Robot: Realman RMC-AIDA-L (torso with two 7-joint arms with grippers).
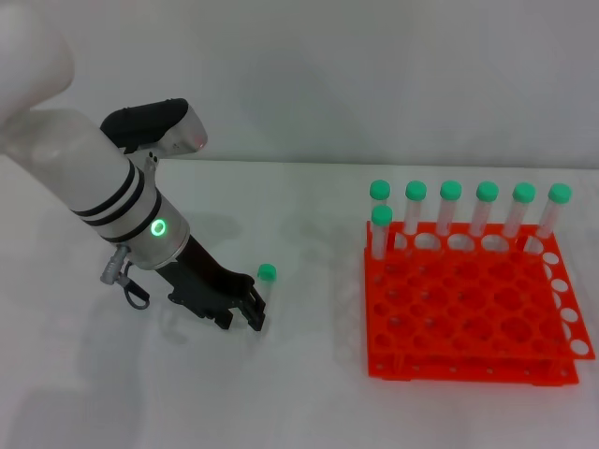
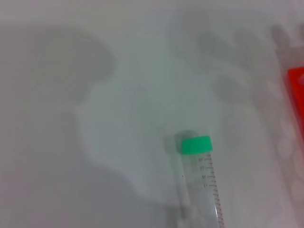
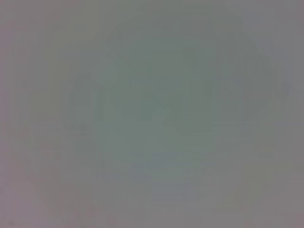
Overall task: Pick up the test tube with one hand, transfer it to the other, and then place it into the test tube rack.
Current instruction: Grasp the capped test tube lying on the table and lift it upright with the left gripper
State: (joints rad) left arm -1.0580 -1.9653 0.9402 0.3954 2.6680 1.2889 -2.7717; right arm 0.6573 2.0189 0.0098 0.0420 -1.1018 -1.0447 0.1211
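Left gripper down low at the white table, out in the open stretch well left of the orange rack. Black fingers right at the lower end of the test tube, green cap pointing away toward the far side. Pinching or merely alongside? Cannot tell from the head view. In the left wrist view, tube with its printed scale over the table, a sliver of rack at the edge. Seven more green-capped tubes standing upright along the rack's far rows. Right gripper out of sight; right wrist view only flat grey.
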